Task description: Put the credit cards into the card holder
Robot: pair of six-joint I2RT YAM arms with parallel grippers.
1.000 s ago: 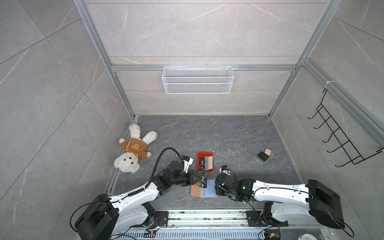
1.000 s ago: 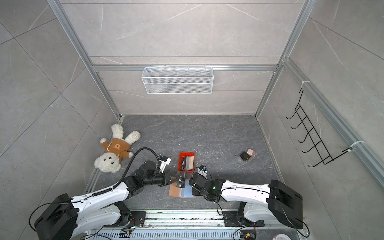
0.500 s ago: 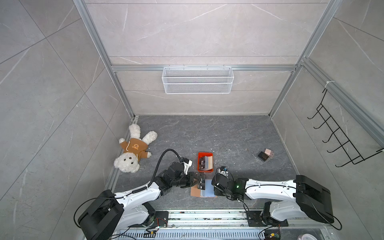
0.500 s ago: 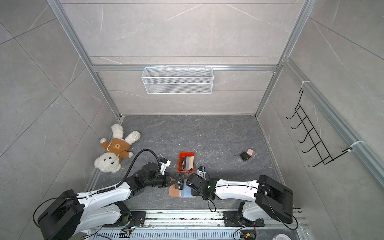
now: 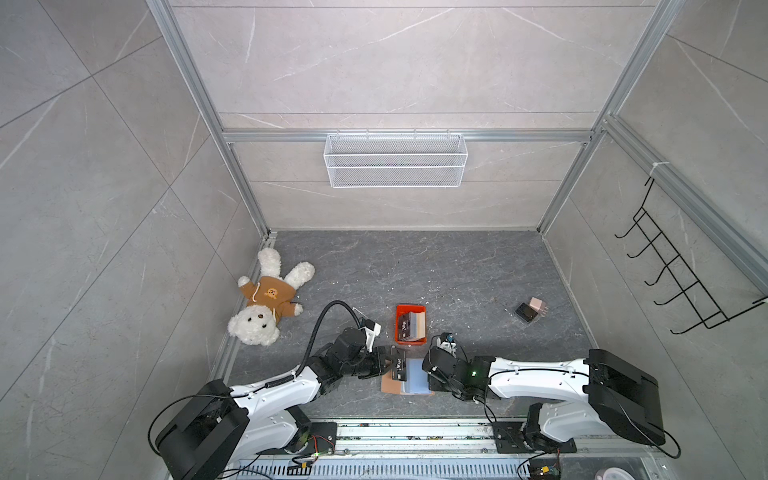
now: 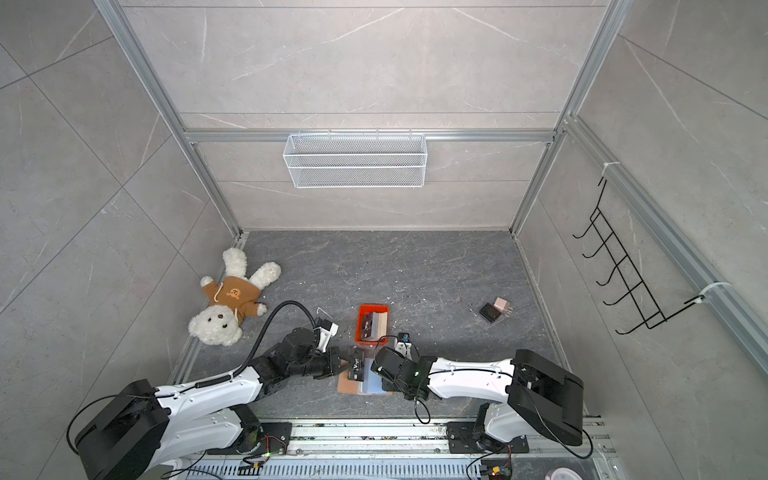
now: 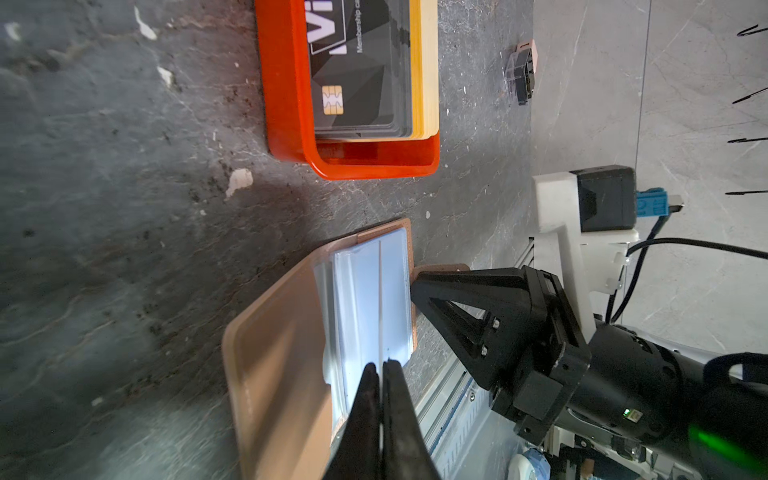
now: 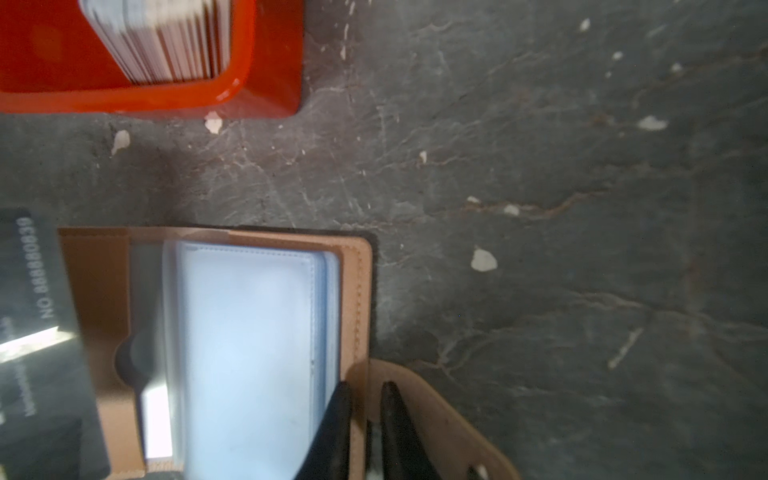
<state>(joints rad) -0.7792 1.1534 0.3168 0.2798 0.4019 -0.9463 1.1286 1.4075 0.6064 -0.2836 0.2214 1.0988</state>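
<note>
In both top views the right arm has folded in over the last second. The right gripper (image 5: 427,376) has crept up to the right edge of the card holder (image 5: 390,386), which lies open on the counter (image 5: 457,270). The left gripper (image 5: 385,365) has hardly moved. It pinches a black VIP card (image 5: 399,366) over the holder's left half. The other credit cards (image 5: 411,325) are stacked in the orange-red tray (image 5: 410,308), just beyond the holder.

In the left wrist view the left jaws are pressed together above the holder's bluish plastic sleeves (image 7: 365,299). The top sleeve looks empty. The right jaws' tip meets the holder beside its snap tab (image 7: 440,268).

In the right wrist view the right jaws have narrowed to a slim gap, with the holder's stitched cover edge between them. I cannot tell whether they are biting it yet. The black card shows at the frame's margin, clear of the sleeve mouth.

My reading is that the holder is being steadied for insertion, and no card has gone in so far.
</note>
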